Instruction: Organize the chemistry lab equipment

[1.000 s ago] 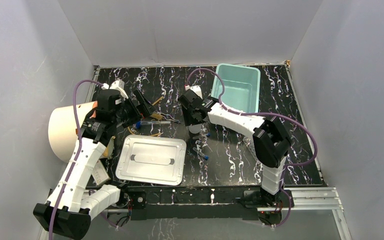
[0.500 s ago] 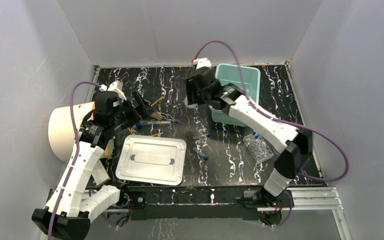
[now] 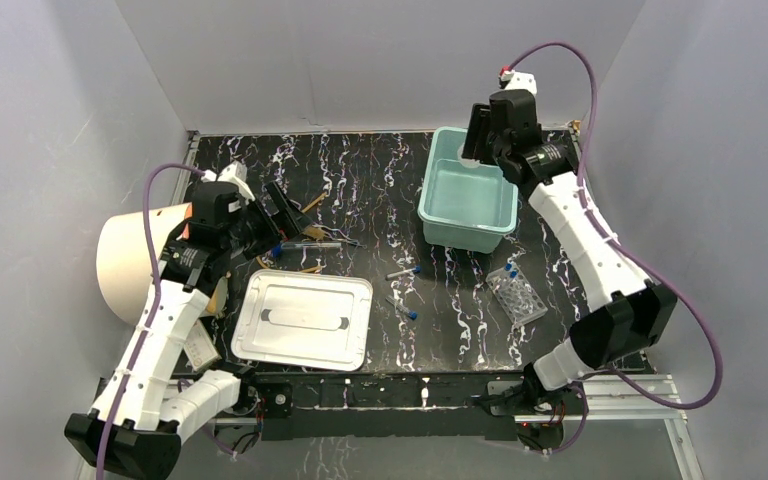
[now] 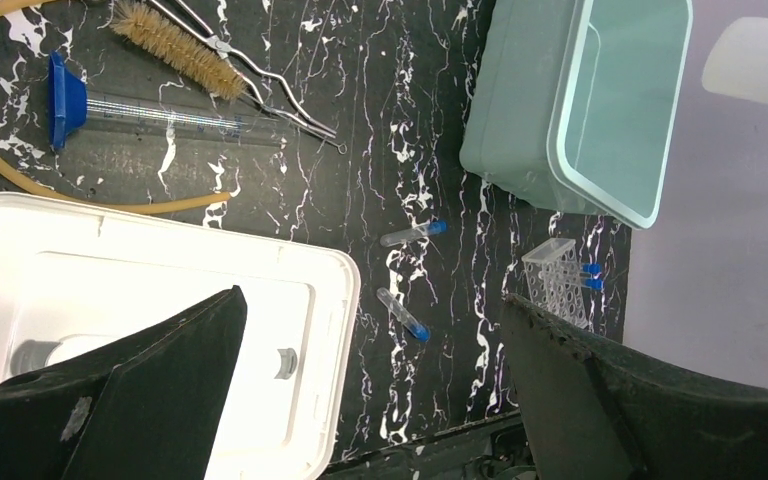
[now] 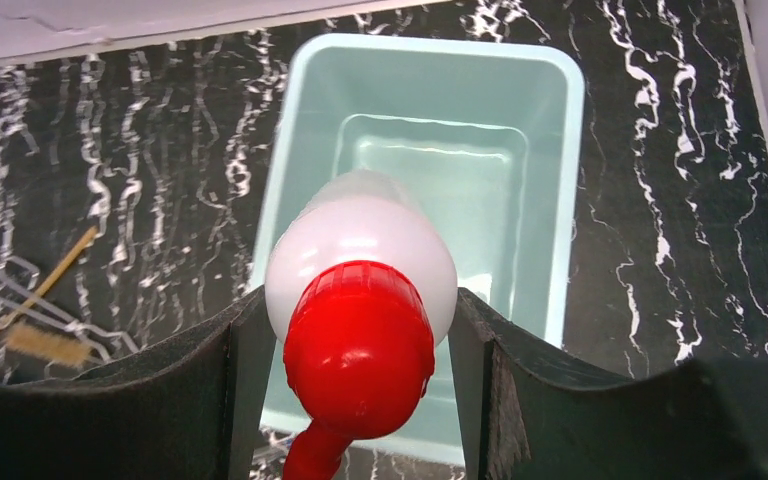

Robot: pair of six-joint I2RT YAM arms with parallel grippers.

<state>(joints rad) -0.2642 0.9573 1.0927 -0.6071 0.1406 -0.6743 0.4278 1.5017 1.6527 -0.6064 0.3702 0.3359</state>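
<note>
My right gripper [image 5: 358, 318] is shut on the white squeeze bottle [image 5: 360, 245], red cap toward the camera, held in the air above the teal bin [image 5: 566, 150]. In the top view that gripper [image 3: 478, 138] hangs over the bin's far edge [image 3: 430, 190]. My left gripper [image 4: 372, 300] stands open and empty above the table, near the white lid [image 4: 110, 290]. Amber tubing [image 4: 20, 180], a thin metal tool [image 4: 270, 85] and a brush [image 4: 175, 45] lie at the left. Two blue-capped tubes [image 4: 412, 233] [image 4: 403, 314] lie mid-table. The clear rack [image 3: 516, 294] holds blue-capped tubes.
A glass cylinder with a blue base [image 4: 160, 110] lies beside the tubing. A large cream cylinder [image 3: 125, 260] sits at the left edge beside my left arm, and a small white card [image 3: 200, 350] lies near that arm's base. Grey walls enclose the table.
My right arm has lifted the squeeze bottle from the table's middle and swung it up and right to above the teal bin. The left arm has barely moved.
</note>
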